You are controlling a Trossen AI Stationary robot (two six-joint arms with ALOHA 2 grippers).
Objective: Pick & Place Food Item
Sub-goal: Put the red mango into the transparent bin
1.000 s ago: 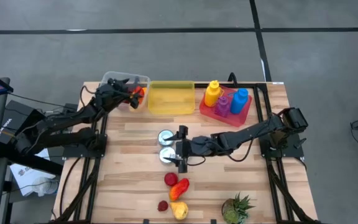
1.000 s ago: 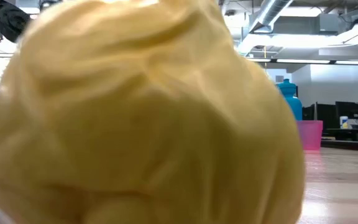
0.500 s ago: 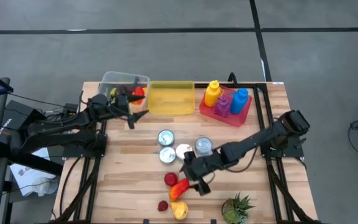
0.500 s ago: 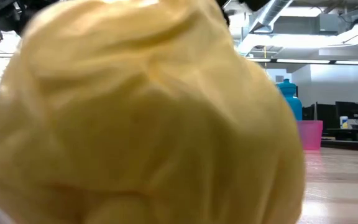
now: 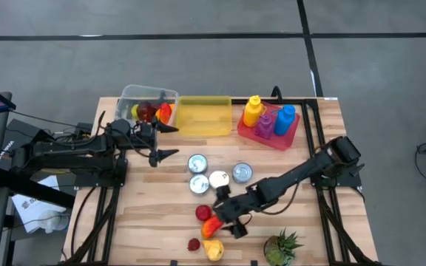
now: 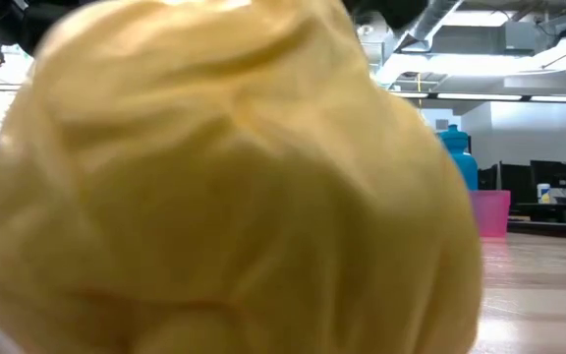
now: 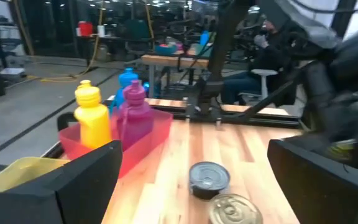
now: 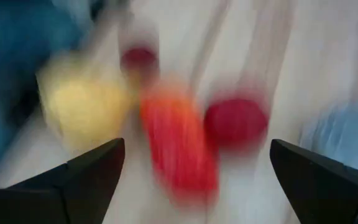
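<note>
1. High view: the right gripper (image 5: 224, 216) hangs over the orange-red food item (image 5: 213, 224) near the table's front edge, beside a red fruit (image 5: 203, 213). Centre on it before descending.
2. Left wrist view: the left gripper (image 7: 194, 180) waits, jaws wide.
3. Right wrist view: jaws wide, straddling the item; blur probably hides exact alignment.

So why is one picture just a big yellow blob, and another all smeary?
In the low view, a yellow fruit sits right against the lens, so it fills the picture, soft and out of focus. The right wrist view is streaked with motion blur: the pepper and red fruit smear. The high view stays sharp.
</note>
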